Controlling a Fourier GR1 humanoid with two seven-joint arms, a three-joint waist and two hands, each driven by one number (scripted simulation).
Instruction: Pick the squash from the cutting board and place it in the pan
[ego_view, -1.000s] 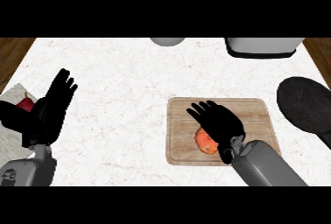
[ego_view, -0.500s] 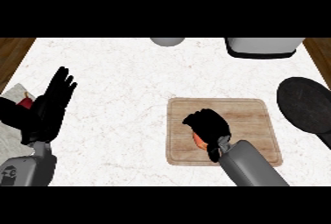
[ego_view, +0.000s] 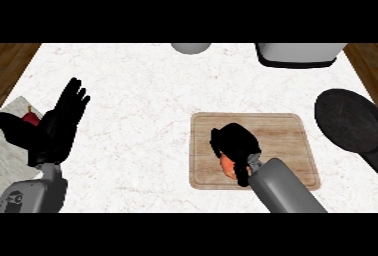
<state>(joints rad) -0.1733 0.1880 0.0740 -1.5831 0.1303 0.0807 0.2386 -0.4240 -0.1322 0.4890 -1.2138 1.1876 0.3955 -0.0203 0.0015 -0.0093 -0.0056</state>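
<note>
Right hand (ego_view: 236, 142) curls its fingers over the squash (ego_view: 230, 167) on the cutting board (ego_view: 284, 145); squash's axis hidden.

Left hand (ego_view: 59, 125) rests open, fingers straight.

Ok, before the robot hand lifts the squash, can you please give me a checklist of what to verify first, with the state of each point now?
1. Right robot hand curled over the squash: ok.
2. Squash on the cutting board, not lifted: ok, as far as the head view shows.
3. Fingers fully round the squash: cannot tell, the hand hides most of it.
4. Pan at the counter's right side, nothing seen inside it: ok.
5. Counter between board and pan free of things: ok.
6. Left robot hand open, resting at the left, away from the board: ok.
</note>
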